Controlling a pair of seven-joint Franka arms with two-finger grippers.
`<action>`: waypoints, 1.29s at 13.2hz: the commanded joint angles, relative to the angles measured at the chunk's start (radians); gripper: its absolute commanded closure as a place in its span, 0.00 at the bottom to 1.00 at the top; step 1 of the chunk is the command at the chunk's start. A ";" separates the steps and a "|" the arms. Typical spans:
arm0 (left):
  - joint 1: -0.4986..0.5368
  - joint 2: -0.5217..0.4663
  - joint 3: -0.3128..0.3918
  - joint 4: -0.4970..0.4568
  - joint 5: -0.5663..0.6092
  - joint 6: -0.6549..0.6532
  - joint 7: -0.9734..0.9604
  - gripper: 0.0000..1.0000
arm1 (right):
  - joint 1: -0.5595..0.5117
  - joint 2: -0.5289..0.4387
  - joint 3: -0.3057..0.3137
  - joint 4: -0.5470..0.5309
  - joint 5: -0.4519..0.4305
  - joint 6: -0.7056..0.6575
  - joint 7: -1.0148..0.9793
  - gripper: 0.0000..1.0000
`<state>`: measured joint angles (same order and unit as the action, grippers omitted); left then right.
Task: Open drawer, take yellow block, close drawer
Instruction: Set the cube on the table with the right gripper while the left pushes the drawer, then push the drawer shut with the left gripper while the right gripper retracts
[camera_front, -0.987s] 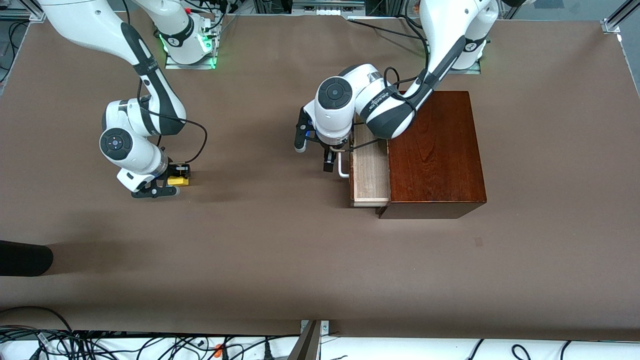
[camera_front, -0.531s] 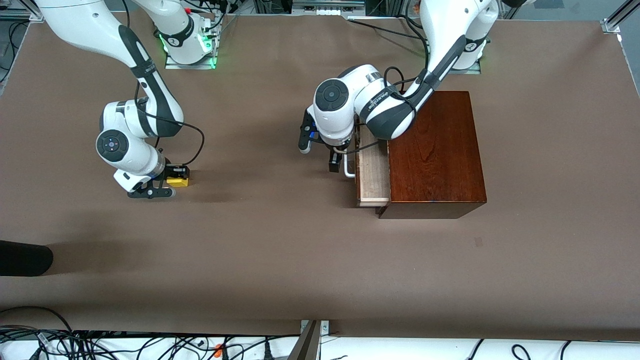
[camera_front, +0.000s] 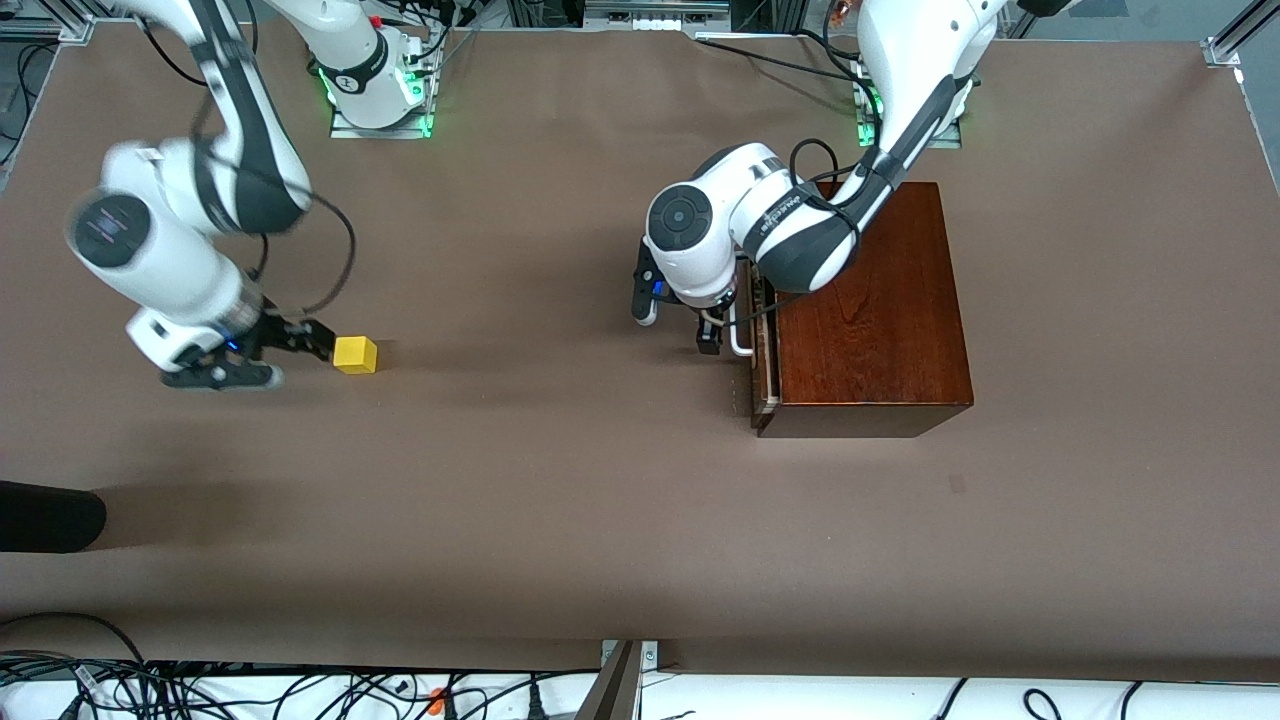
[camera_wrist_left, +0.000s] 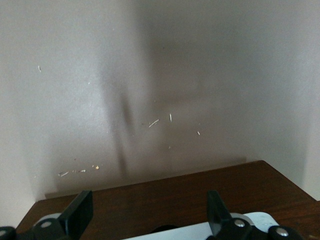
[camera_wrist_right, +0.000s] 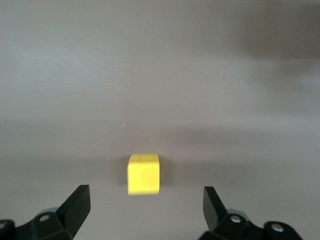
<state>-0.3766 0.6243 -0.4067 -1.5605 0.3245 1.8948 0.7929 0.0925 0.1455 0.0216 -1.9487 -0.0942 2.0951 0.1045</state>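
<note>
The yellow block (camera_front: 355, 354) sits alone on the brown table toward the right arm's end. It also shows in the right wrist view (camera_wrist_right: 143, 173), well below the fingertips. My right gripper (camera_front: 278, 357) is open and empty, raised well above the block. The drawer (camera_front: 762, 360) of the dark wooden box (camera_front: 870, 300) is pushed almost fully in. My left gripper (camera_front: 676, 322) is open against the white handle (camera_front: 741, 338). The left wrist view shows the dark drawer front (camera_wrist_left: 175, 195) and the handle (camera_wrist_left: 200, 231) between my fingers (camera_wrist_left: 81, 214).
The brown table (camera_front: 560, 500) spreads wide between the block and the box. A dark object (camera_front: 45, 515) lies at the table's edge at the right arm's end. Cables (camera_front: 200, 690) run along the edge nearest the front camera.
My right gripper let go of the yellow block and rose well above it. My left gripper pushed the drawer in until almost shut.
</note>
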 joint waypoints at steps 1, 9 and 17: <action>0.019 -0.026 0.005 -0.015 0.039 -0.017 0.023 0.00 | -0.007 -0.050 0.024 0.161 0.055 -0.257 -0.020 0.00; 0.031 -0.040 0.000 -0.013 0.039 -0.031 0.023 0.00 | -0.010 -0.078 -0.041 0.386 0.204 -0.549 -0.127 0.00; 0.034 -0.132 -0.009 0.008 -0.036 -0.046 -0.035 0.00 | -0.007 -0.078 -0.083 0.453 0.115 -0.612 -0.124 0.00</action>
<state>-0.3516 0.5685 -0.4091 -1.5430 0.3233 1.8824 0.7838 0.0899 0.0519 -0.0675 -1.5292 0.0700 1.5106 -0.0088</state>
